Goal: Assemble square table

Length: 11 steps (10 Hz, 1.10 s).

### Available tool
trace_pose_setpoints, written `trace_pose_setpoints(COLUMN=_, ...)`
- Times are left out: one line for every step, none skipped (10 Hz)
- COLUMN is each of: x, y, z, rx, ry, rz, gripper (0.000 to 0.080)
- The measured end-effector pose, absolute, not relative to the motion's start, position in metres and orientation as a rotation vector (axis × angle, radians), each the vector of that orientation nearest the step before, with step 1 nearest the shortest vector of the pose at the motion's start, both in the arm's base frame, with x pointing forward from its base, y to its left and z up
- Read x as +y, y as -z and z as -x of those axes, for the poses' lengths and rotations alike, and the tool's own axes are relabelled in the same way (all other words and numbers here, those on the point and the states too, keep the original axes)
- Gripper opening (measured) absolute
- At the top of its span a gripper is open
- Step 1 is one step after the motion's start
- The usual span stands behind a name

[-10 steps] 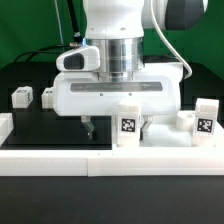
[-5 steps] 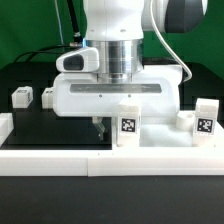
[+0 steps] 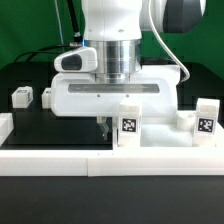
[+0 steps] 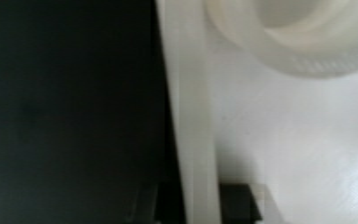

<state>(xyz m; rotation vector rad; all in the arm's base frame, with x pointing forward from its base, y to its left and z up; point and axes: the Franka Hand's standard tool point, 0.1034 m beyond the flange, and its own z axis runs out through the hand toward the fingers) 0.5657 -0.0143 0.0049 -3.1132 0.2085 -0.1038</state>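
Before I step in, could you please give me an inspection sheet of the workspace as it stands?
Surface: black work surface, bordered in front by a low white border wall.
Job's things: tabletop slab, with one round corner socket in the wrist view; four tagged legs, two at the exterior view's left, one beside the hand, one at the exterior view's right.
Clutter: nothing seen.
Grippers: hand shut on the slab's thin edge.
Cables: dark cable behind the arm; pale cable at its side.
Surroundings: green backdrop.
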Motion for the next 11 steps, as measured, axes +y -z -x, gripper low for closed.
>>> trace_pose_setpoints(x=-0.014, y=-0.005, z=-0.566, rx=0.208, ry=0.104, rz=3.113, gripper=0.0057)
trace_pose_setpoints(x=-0.014, y=-0.005, z=-0.566, rx=0.207, ry=0.104, rz=3.113, gripper=0.0057)
trace_pose_setpoints(x=-0.014, y=-0.005, z=-0.566, rx=0.207, ry=0.104, rz=3.113, gripper=0.0057)
trace_pose_setpoints(x=-0.014, y=-0.005, z=-0.566, rx=0.206, ry=0.104, rz=3.113, gripper=0.0057)
trace_pose_setpoints(x=-0.014, y=-0.005, z=-0.566, rx=0.206, ry=0.104, rz=3.113, gripper=0.0057)
trace_pose_setpoints(x=-0.016, y=-0.005, z=-0.565, rx=0.158, ry=0.104, rz=3.117, gripper=0.0057)
trace_pose_setpoints(x=-0.027, y=-0.007, z=-0.562, rx=0.046, ry=0.105, rz=3.122, gripper=0.0057)
trace_pose_setpoints(x=-0.04, y=-0.008, z=-0.559, rx=0.045, ry=0.101, rz=3.122, gripper=0.0054)
trace_pose_setpoints(x=-0.049, y=-0.007, z=-0.556, rx=-0.036, ry=0.097, rz=3.125, gripper=0.0053)
trace_pose_setpoints(x=-0.057, y=-0.007, z=-0.557, rx=-0.27, ry=0.104, rz=3.127, gripper=0.0053)
trace_pose_setpoints(x=-0.058, y=-0.007, z=-0.556, rx=-0.342, ry=0.099, rz=3.126, gripper=0.0053)
